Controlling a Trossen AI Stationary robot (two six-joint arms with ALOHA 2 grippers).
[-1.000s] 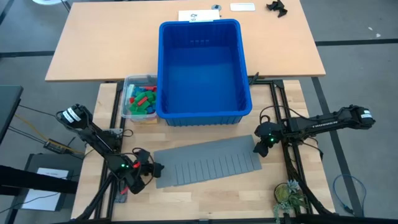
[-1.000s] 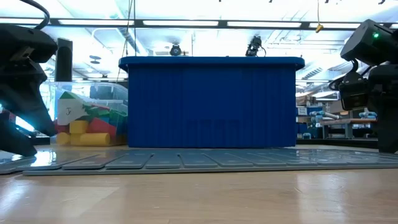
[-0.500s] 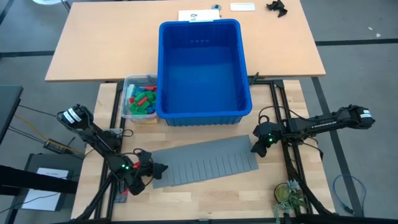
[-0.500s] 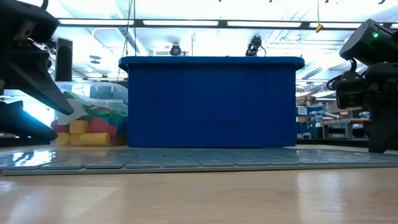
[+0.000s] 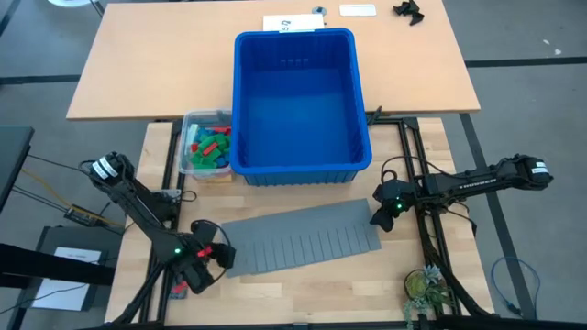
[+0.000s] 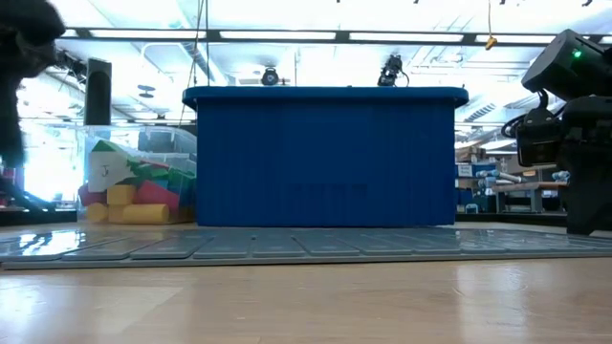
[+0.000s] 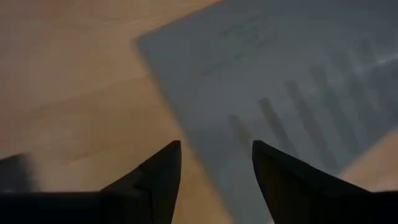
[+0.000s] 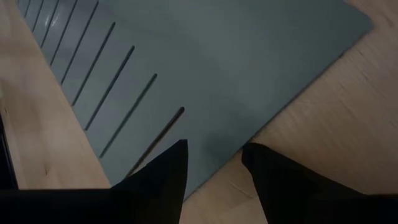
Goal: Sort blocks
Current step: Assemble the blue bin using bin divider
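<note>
We are hovering both empty, parted grippers, left gripper (image 5: 220,257) and right gripper (image 5: 379,218), at the grey mat's (image 5: 303,238) ends; the blocks (image 5: 207,147) are sitting unsorted in the clear tub (image 5: 186,165), well beyond both.

You won't find any readable text here. The white sheet (image 5: 295,23) behind the blue bin (image 5: 300,163) carries marks too small to read.

1. A large blue bin (image 5: 301,101) stands on the worktop (image 5: 165,82).
2. A clear tub (image 5: 186,166) touches its side.
3. A grey slotted mat (image 5: 303,240) lies flat nearby.
</note>
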